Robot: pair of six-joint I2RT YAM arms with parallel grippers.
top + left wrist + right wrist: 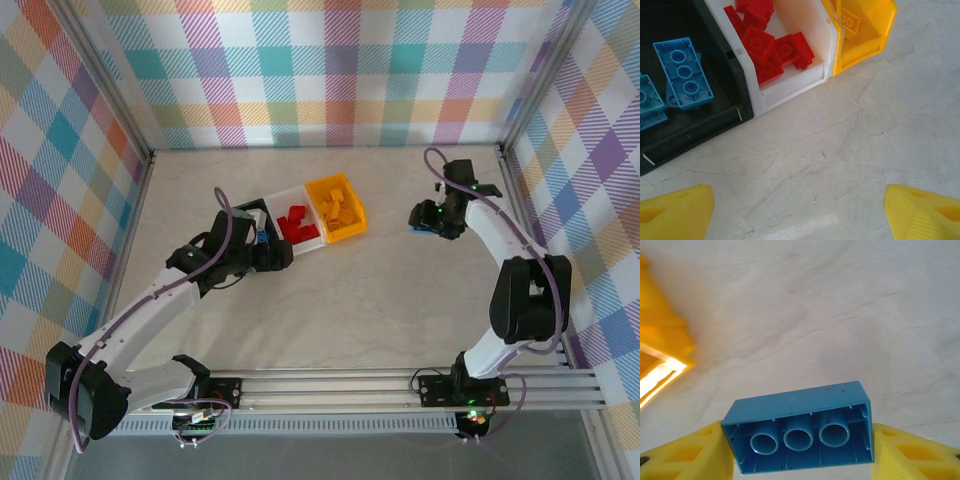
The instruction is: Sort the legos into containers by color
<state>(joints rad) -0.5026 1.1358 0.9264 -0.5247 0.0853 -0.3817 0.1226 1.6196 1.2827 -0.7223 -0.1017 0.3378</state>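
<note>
Three containers stand side by side mid-table: a black bin (247,214) (700,131) with light blue legos (684,73), a white bin (312,243) (807,30) with red legos (296,224) (771,50), and a yellow bin (350,230) (867,42) with yellow legos (336,205) (849,20). My left gripper (278,256) (800,212) hangs open over bare table just in front of the black and white bins. Off to the right, my right gripper (428,221) (800,452) is shut on a light blue lego (421,229) (802,432), underside toward the camera, lifted off the table.
Plaid walls with metal posts enclose the table on three sides. The right wall post (520,200) is close to the right arm. A corner of the yellow bin (662,335) lies left of the held brick. Bare marbled table (400,290) lies between the arms.
</note>
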